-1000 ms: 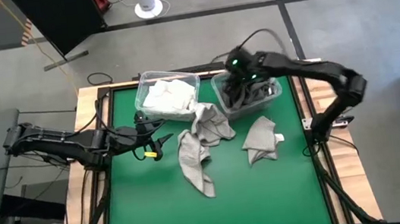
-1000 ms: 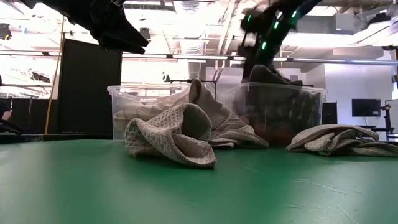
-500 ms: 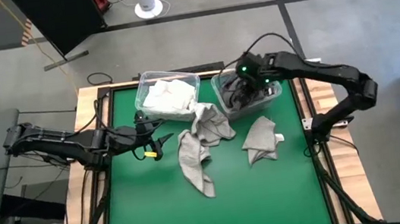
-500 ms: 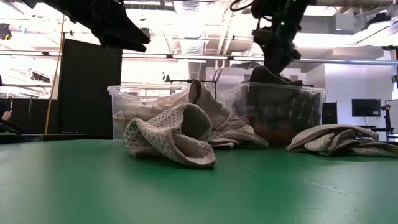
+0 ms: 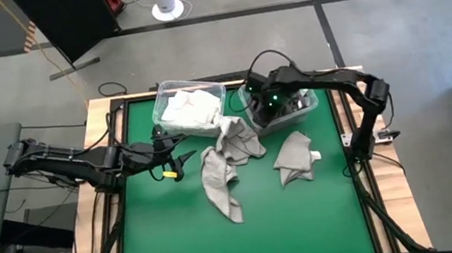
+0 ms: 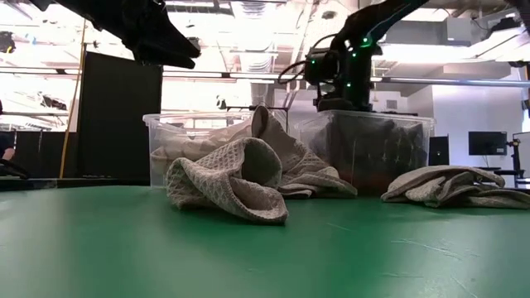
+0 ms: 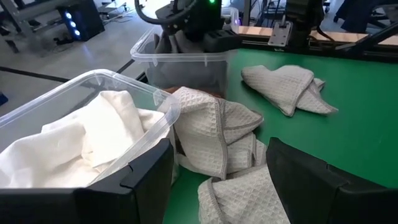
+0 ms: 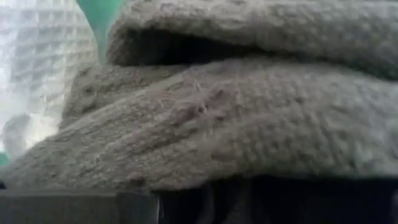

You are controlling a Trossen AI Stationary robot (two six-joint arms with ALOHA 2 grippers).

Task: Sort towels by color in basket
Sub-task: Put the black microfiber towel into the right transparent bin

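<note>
Two clear bins stand at the table's far side. The left bin (image 5: 160, 109) holds white towels (image 5: 190, 109). The right bin (image 5: 314, 100) holds dark grey towels (image 6: 373, 153). My right gripper (image 5: 278, 103) points straight down into that bin, part open over a dark grey towel (image 8: 249, 112) that fills its wrist view. One light grey towel (image 5: 236, 136) leans against the bins. Two more light grey towels (image 5: 218, 179) (image 5: 296, 157) lie on the green mat. My left gripper (image 5: 180, 161) hangs open near the table's left side, above the mat. My right gripper comes at the dark grey towel from above, pointing down, inside the right bin. The bunched cloth (image 8: 205, 106) and the bin wall hide which part the fingers are at. The towel sits low in the bin on the other dark towels.
The left bin's rim (image 7: 155, 99) is close in front of my left gripper (image 7: 227, 186). Bare green mat (image 5: 249, 245) stretches toward the near edge. A wooden rim (image 5: 368, 169) frames the table.
My right gripper has tipped to point straight down and has sunk into the right bin, shifting a little toward the table's near edge. The dark towel hump that stood above the bin's rim has gone down below the rim with it.
</note>
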